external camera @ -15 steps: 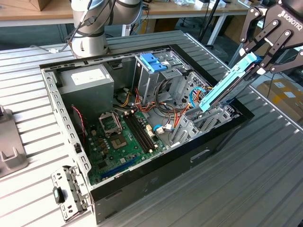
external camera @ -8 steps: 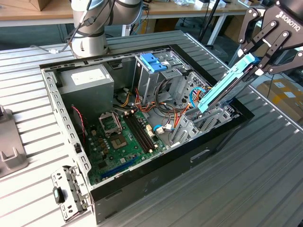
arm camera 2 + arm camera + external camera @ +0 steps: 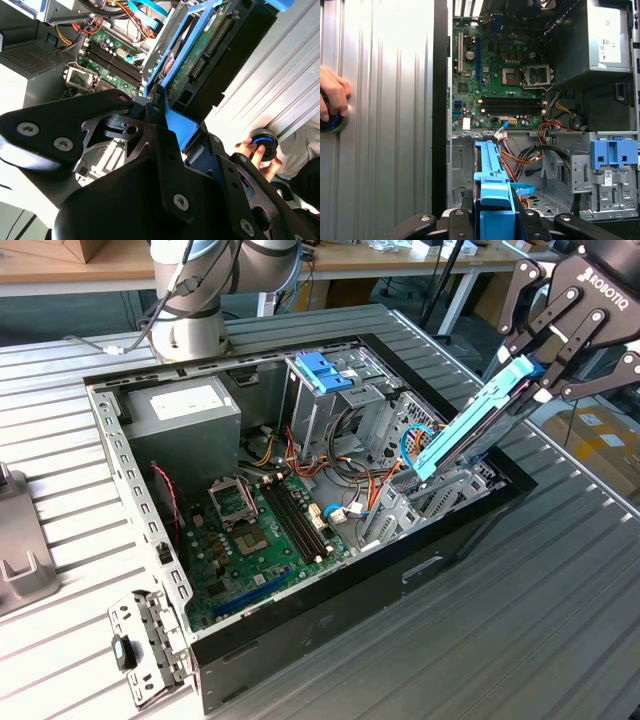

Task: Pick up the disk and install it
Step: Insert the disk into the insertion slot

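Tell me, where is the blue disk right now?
The disk is clamped in the gripper, tilted over the computer case at the exterior view's right, its low end by the grey drive bay.

Open PC case (image 3: 150,540) on slatted table (image 3: 520,640): green mobo (image 3: 270,530), grey PSU (image 3: 185,415), bright-blue latch piece (image 3: 325,370) on drive cage.

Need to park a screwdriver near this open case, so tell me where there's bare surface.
The ribbed metal table in front of the computer case is bare. Behind the case, a bare strip runs beside the arm's base. Inside it's crowded: cables, the motherboard, and the disk held in the gripper.
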Robot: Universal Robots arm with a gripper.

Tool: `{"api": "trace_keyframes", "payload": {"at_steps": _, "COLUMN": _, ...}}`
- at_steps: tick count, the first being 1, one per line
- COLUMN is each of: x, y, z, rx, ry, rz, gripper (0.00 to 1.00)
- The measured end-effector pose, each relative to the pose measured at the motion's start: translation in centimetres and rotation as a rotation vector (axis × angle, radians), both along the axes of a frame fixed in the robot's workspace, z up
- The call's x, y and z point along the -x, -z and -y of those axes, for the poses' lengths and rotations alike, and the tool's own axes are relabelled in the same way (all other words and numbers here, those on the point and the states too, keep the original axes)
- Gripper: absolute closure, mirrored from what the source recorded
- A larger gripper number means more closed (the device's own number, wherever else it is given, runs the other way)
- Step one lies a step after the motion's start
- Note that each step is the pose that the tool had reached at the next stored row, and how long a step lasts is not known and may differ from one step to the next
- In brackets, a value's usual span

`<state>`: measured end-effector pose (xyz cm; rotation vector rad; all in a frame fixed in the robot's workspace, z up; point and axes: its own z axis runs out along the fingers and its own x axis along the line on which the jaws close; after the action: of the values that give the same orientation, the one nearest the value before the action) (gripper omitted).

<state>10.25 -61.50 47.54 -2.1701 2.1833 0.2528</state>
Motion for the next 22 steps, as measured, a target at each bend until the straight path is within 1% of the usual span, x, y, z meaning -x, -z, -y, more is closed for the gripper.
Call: {"api": "trace_keyframes", "payload": {"at_steps": 22, "x": 0.5, "y": 0.6, "z": 0.0, "rx": -0.0072, "ry": 0.0, "rz": 0.0, "gripper": 0.63}}
